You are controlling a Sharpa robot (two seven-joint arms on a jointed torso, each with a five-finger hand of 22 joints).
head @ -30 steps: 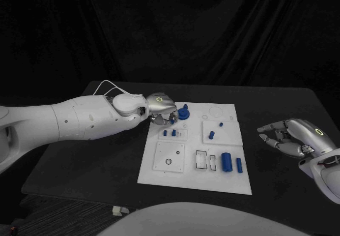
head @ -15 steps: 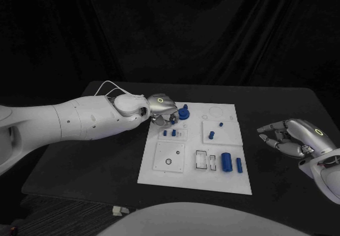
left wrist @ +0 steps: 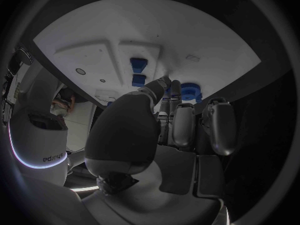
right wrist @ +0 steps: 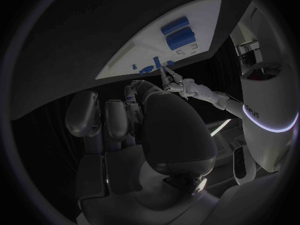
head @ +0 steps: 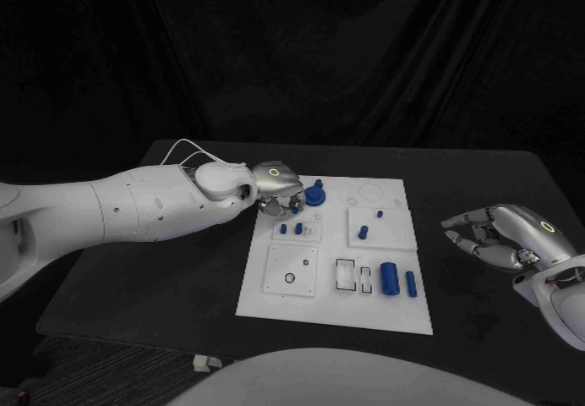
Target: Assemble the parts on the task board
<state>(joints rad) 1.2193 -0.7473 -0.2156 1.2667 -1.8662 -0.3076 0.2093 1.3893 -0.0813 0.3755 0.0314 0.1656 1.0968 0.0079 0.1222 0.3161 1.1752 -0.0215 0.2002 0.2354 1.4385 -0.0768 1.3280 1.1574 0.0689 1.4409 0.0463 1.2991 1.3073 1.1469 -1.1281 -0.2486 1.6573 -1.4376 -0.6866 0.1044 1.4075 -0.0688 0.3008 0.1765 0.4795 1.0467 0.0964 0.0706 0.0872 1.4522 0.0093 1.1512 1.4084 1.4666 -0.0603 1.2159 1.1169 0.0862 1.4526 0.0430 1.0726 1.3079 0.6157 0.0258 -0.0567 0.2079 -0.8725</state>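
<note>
Change from earlier: almost nothing; the left hand (head: 278, 188) stays at the far-left corner of the task board (head: 317, 304), and the right hand (head: 506, 235) stays off the board's right edge. The parts lie as before.
Left hand: fingers point down beside the blue gear-like part (head: 316, 197) at the board's far-left area. The head view cannot settle whether they touch it.
Left wrist view: the fingertips (left wrist: 167, 81) are drawn close together, reaching toward the toothed blue part (left wrist: 190, 90), which sits just beside them. The head view shows a small blue piece at the fingertips, so the hand most likely has hold of it.
Right hand: fingers curled inward, nothing seen in them, hanging over the black table (head: 488, 186) well apart from the board.
Right wrist view: the curled fingers (right wrist: 114, 117) close toward the palm with no part between them; beyond them the board's edge, two large blue parts (right wrist: 178, 33) and the left hand at work.
Small pegs: two short blue pegs (head: 292, 228) stand in the raised plate near the left hand; the left wrist view shows them as two blocks (left wrist: 138, 71).
Cylinders: a thick blue cylinder (head: 390, 278) and a thinner one (head: 412, 284) lie side by side at the board's near right.
Far-right plate: one small blue piece (head: 379, 214) and another (head: 364, 229) sit on it.
</note>
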